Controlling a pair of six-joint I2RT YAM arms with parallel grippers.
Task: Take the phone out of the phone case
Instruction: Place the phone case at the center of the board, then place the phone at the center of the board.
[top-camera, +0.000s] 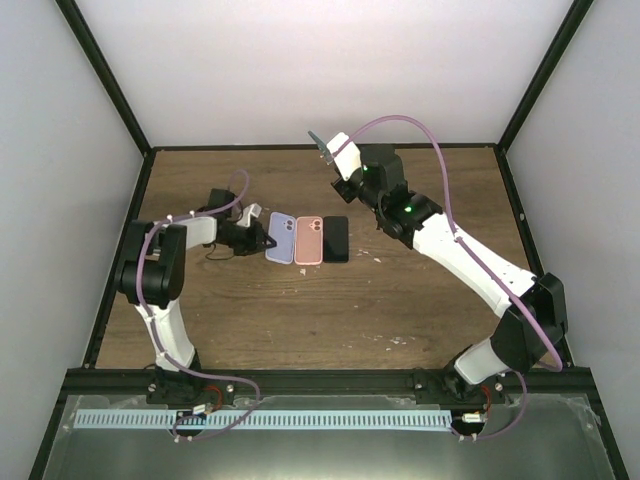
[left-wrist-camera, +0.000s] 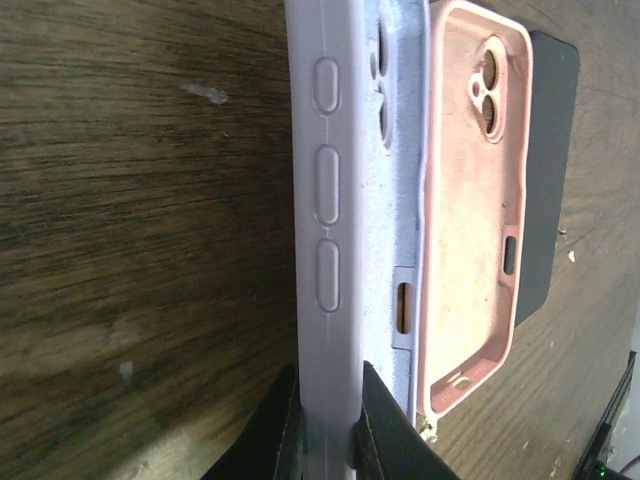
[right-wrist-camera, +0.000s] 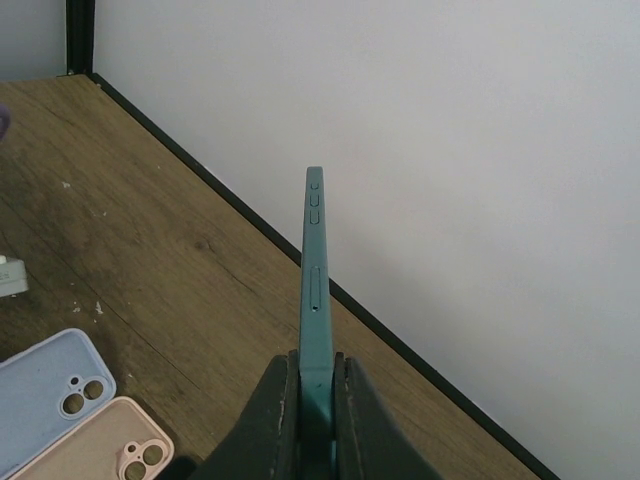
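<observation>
My right gripper (right-wrist-camera: 315, 385) is shut on the lower end of a teal phone (right-wrist-camera: 315, 270), bare and edge-on. It holds the phone (top-camera: 320, 147) in the air near the back wall, with the right gripper (top-camera: 332, 157) above the far middle of the table. A lavender phone case (left-wrist-camera: 335, 200) lies on the wood, and my left gripper (left-wrist-camera: 328, 420) is shut on its near side wall. In the top view the lavender case (top-camera: 281, 239) is at the table's middle, with the left gripper (top-camera: 258, 236) at its left edge.
An empty pink case (left-wrist-camera: 470, 250) lies right against the lavender one, and a flat black rectangle (left-wrist-camera: 550, 170) lies beyond it. The pink case (top-camera: 309, 240) and black rectangle (top-camera: 337, 239) form a row with the lavender case. White walls with black frame bars (top-camera: 110, 90) enclose the table.
</observation>
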